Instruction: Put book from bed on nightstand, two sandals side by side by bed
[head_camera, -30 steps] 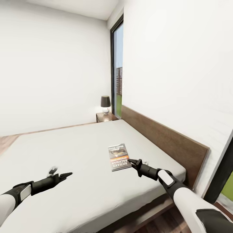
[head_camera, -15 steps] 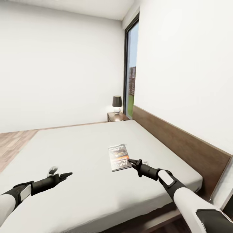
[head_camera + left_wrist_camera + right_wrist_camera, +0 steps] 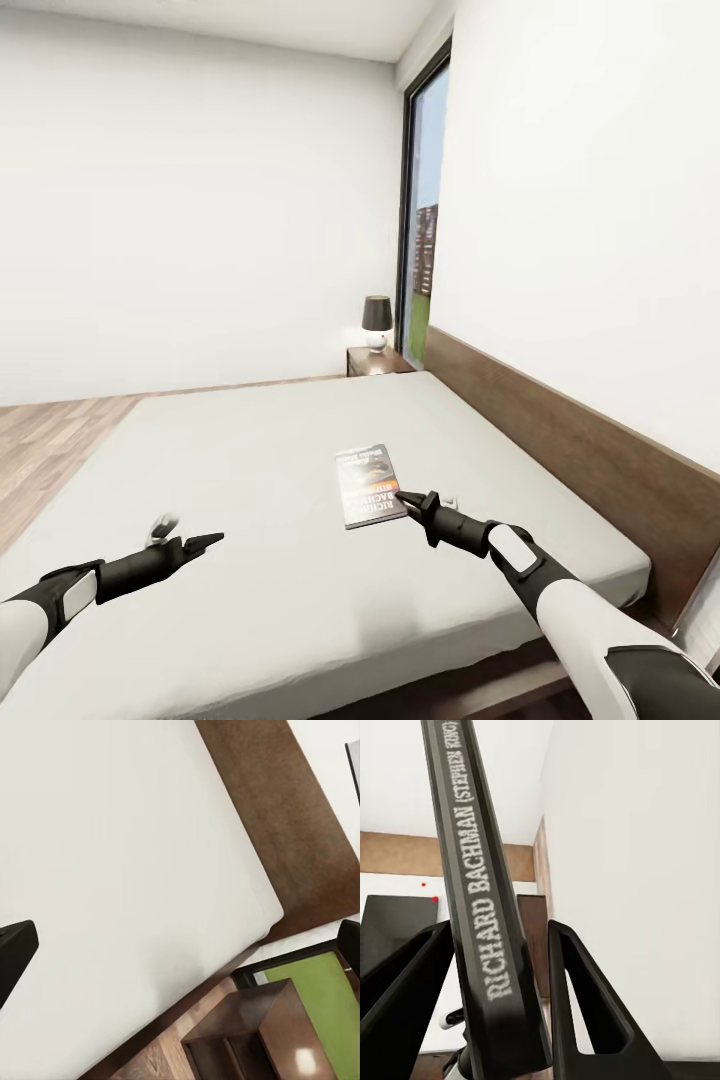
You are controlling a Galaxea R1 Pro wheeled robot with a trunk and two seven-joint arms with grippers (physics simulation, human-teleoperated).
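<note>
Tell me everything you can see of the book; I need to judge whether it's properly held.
The book is a thin paperback with a dark cover, a picture above an orange-red band and white lettering. The right wrist view shows its dark spine reading "RICHARD BACHMAN". It looks flat or nearly so over the bed's light-grey mattress, near the headboard side. The right hand meets its near edge, and the spine passes between the two fingers. Whether it is lifted is unclear.

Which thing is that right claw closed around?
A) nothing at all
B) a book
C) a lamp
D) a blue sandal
B: in the right wrist view the book's spine, lettered RICHARD BACHMAN, sits between the right gripper's fingers; in the head view the gripper tip meets the book's near corner above the bed.
</note>
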